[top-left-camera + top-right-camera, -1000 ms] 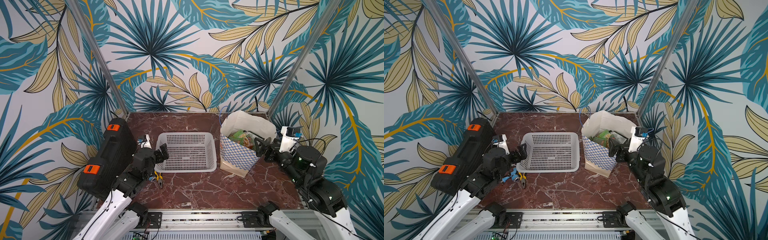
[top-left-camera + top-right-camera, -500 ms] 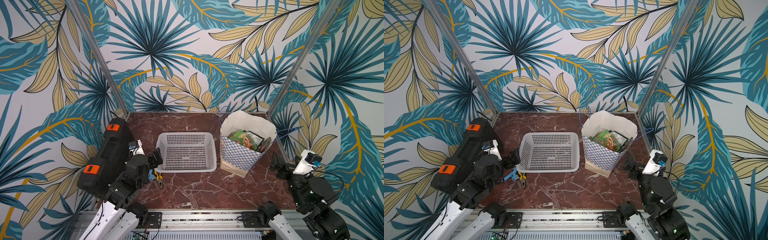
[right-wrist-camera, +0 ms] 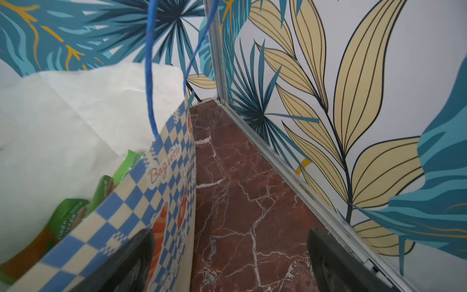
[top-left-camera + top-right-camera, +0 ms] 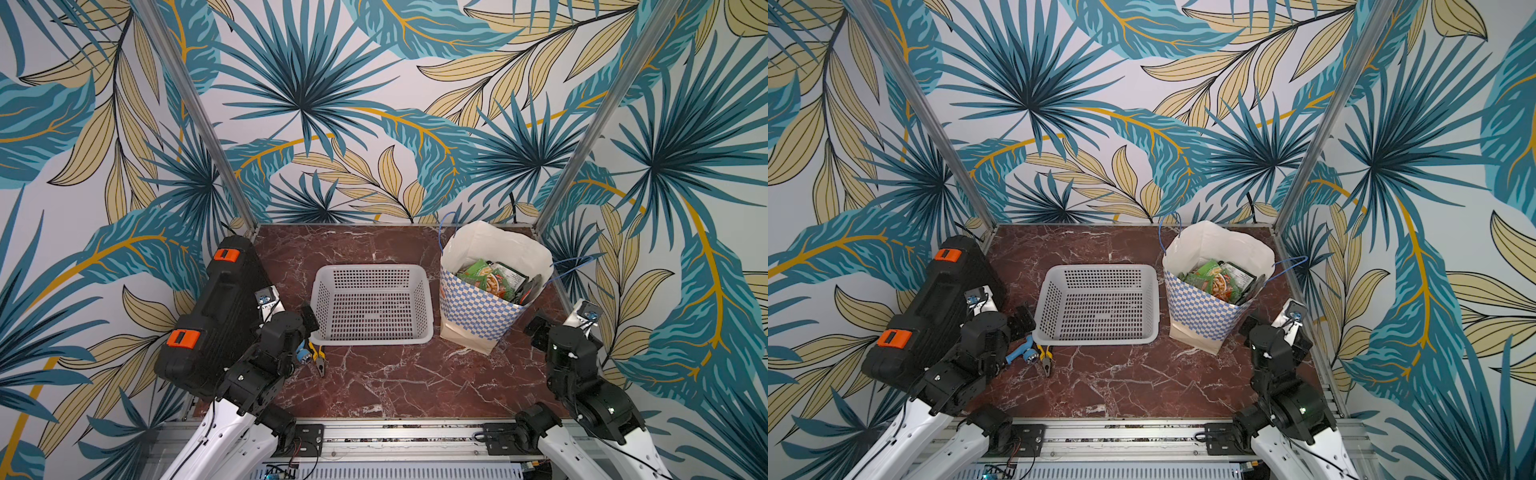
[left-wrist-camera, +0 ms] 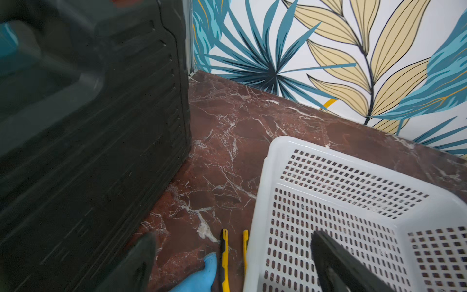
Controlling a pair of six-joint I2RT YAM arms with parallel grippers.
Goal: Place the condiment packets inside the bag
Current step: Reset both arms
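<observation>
The bag (image 4: 478,316) stands upright at the back right of the marble table, checkered blue and white, with its white mouth open. Several green and orange condiment packets (image 4: 492,280) lie inside it, and both top views show them (image 4: 1219,280). In the right wrist view the packets (image 3: 70,215) poke up behind the bag's wall (image 3: 156,192). My right gripper (image 3: 231,242) is open and empty, low beside the bag's right side, over bare marble. My left gripper (image 5: 233,252) is open and empty too. It sits by the basket's front left corner (image 4: 286,322).
A grey perforated basket (image 4: 374,307) sits mid-table, left of the bag. A black case with orange latches (image 4: 216,316) leans at the left edge. Yellow-handled pliers (image 4: 318,357) and a blue-handled tool (image 4: 1021,353) lie under the left gripper. Patterned walls close three sides.
My right arm has pulled back from the bag's mouth, toward the front right and lower. The left arm has drawn back slightly toward the front. Both grippers stayed open.
</observation>
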